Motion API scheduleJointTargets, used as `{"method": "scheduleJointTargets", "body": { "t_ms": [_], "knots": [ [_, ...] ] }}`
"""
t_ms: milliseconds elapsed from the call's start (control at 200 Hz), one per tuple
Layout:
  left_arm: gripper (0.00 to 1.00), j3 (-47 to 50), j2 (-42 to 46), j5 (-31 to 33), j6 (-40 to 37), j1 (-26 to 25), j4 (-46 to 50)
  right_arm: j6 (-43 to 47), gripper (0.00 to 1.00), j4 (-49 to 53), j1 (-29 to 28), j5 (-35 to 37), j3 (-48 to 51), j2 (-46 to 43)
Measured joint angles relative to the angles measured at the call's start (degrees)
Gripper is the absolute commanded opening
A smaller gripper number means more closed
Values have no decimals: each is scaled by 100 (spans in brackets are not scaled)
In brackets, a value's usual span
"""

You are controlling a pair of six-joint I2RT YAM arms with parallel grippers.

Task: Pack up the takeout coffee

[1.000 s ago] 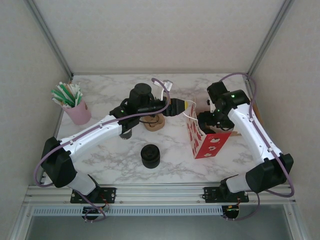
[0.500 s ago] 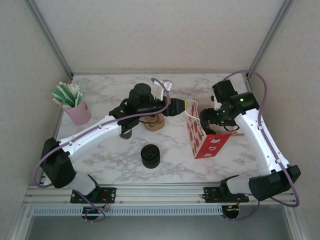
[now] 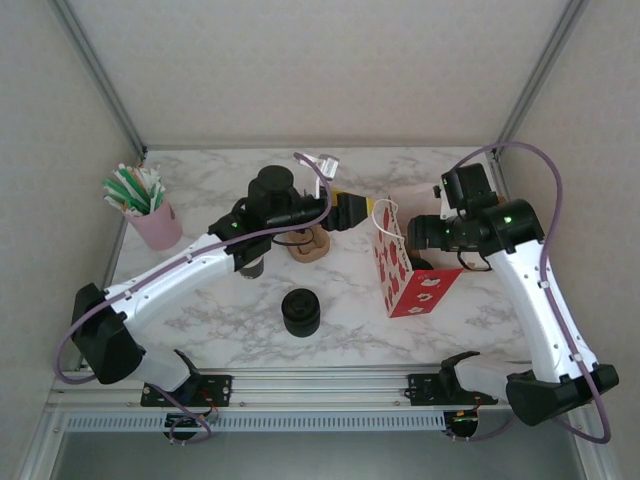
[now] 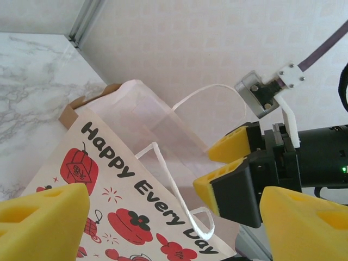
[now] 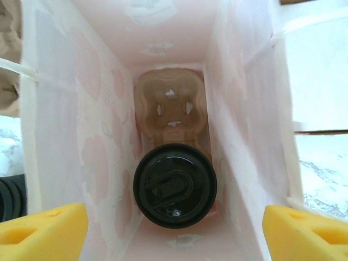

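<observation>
Right gripper [image 5: 174, 232] hangs wide, empty, over takeout coffee [image 5: 174, 186] standing inside paper bag [image 5: 49, 136] on marble table's [image 3: 220, 300] right side.

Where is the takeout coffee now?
In the right wrist view, the takeout coffee stands in a brown carrier inside the gift bag on the table's right.
</observation>
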State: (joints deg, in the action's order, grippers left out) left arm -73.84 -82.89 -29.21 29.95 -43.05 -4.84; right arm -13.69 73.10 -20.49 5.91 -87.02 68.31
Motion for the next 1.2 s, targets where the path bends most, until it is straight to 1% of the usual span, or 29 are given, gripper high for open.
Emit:
{"method": "scheduleJointTargets", "body": {
  "t_ms": [350,571,811,901,976,1046,1202],
  "knots": [
    [86,0,289,219,-87,0,-2,2,84,-404,0,-212,0,-680],
    [90,63,501,326,-155,0,-55,2,85,-868,0,-562,133,-1189],
    [93,352,761,527,-221,0,-304,-7,89,-1508,0,-975,575,-1829],
    [96,437,796,632,-262,0,-328,-35,92,-1709,0,-1056,743,-2013],
    [100,522,817,737,-308,0,-367,-57,95,-1856,0,-1078,870,-2120],
    [100,627,861,841,-345,0,-413,-76,99,-1996,0,-1137,997,-2188],
    [100,684,898,1003,-448,0,-417,-90,99,-2221,0,-1305,1222,-2221]
  ]
}}
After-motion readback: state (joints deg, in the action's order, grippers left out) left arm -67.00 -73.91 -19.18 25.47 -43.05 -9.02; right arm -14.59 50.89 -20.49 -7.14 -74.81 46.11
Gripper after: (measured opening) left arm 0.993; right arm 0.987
